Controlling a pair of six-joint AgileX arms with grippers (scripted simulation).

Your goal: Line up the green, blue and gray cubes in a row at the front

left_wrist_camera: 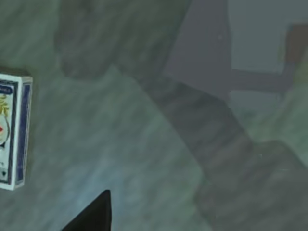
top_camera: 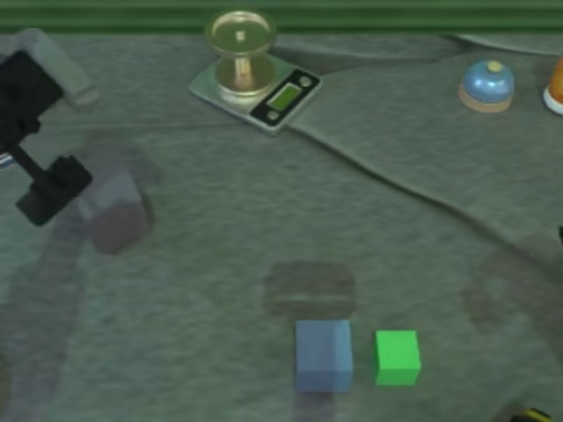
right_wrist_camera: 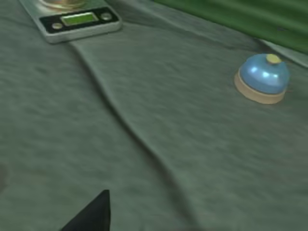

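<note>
Wrinkled grey-green cloth (top_camera: 176,334) covers the table; left gripper (top_camera: 53,189) jaws' state unclear, right arm unseen.

Front row — blue cube (top_camera: 323,354) beside green cube (top_camera: 397,357)

dim, even light | soft blurred shadows | slight overall blur
</note>
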